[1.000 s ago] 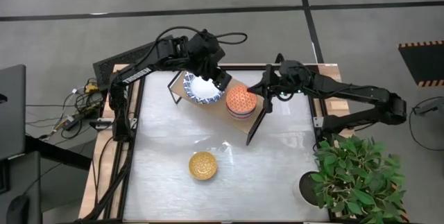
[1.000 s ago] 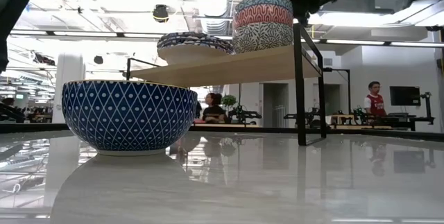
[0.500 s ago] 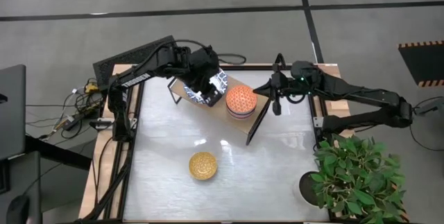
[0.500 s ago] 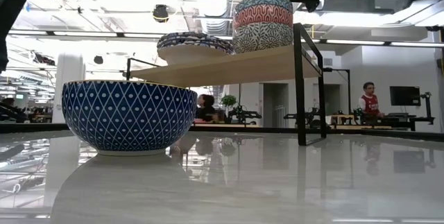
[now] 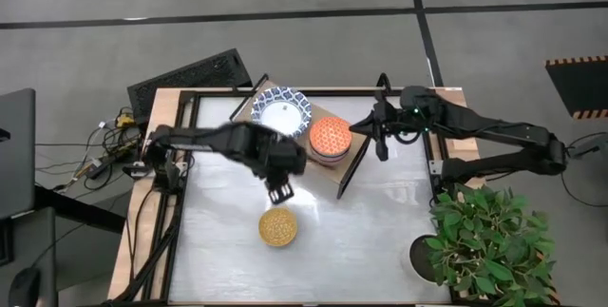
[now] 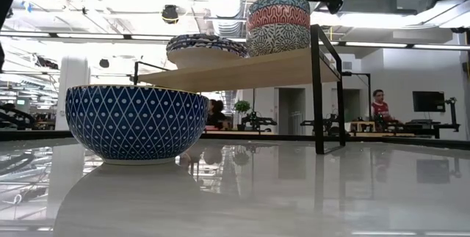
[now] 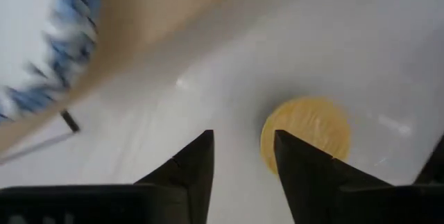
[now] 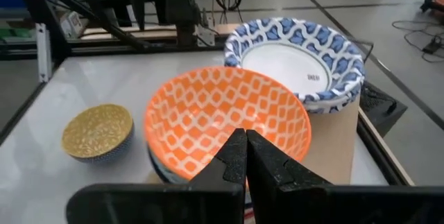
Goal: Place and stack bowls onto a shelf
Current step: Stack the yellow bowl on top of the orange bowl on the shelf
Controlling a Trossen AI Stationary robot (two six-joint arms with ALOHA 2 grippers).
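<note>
Three bowl spots: two were on the shelf (image 5: 353, 166), one was on the table (image 5: 380, 240).
White bowl: a wide white bowl with a blue patterned rim (image 5: 281, 116) sat on the shelf's far-left part; in the low view (image 6: 205, 48) it rested flat on the wooden board.
Orange bowl: a bowl with an orange-patterned inside (image 5: 330, 137) sat nested on top of another bowl, just beside the white one; the low view showed a red one (image 6: 277, 8) under it, stacked on a black-and-white patterned bowl (image 6: 277, 39).
Yellow bowl: a small bowl with a yellow inside and a blue patterned outside (image 5: 277, 226) stood on the table, well apart from the shelf; in the low view (image 6: 136, 123) it stood upright in front.
Left gripper: the left gripper (image 5: 277, 191) hung over the table between the shelf and the yellow bowl, empty, its fingers (image 7: 191, 172) a little apart, with the yellow bowl (image 7: 306, 135) just past them.
Right gripper: the right gripper (image 5: 378, 143) hovered by the shelf's right end near the orange bowl, its fingers (image 8: 232, 160) pressed together on nothing.
Room: a person (image 6: 379, 108) stood far behind the table.
</note>
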